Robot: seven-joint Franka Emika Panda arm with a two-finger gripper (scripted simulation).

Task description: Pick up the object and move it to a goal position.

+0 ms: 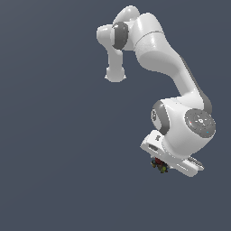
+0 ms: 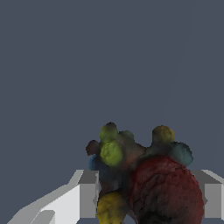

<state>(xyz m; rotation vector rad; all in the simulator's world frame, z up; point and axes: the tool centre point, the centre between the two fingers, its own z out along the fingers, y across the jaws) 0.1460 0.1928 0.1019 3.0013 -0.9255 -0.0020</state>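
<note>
Obj (image 2: 148, 183) betw. jaws, both sides touching

One white robot arm (image 1: 162, 58), one end effector (image 1: 161, 165), one small lumpy multicoloured object (image 2: 144, 183).

A flat slate-blue ground (image 1: 54, 149) fills the exterior view from edge to edge, uniform in tone (no seam, line or marking shows on it). The wrist view shows the same plain surface (image 2: 65, 65), evenly lit and without texture. Nothing else apart from the task's own items appears in either picture.
</note>
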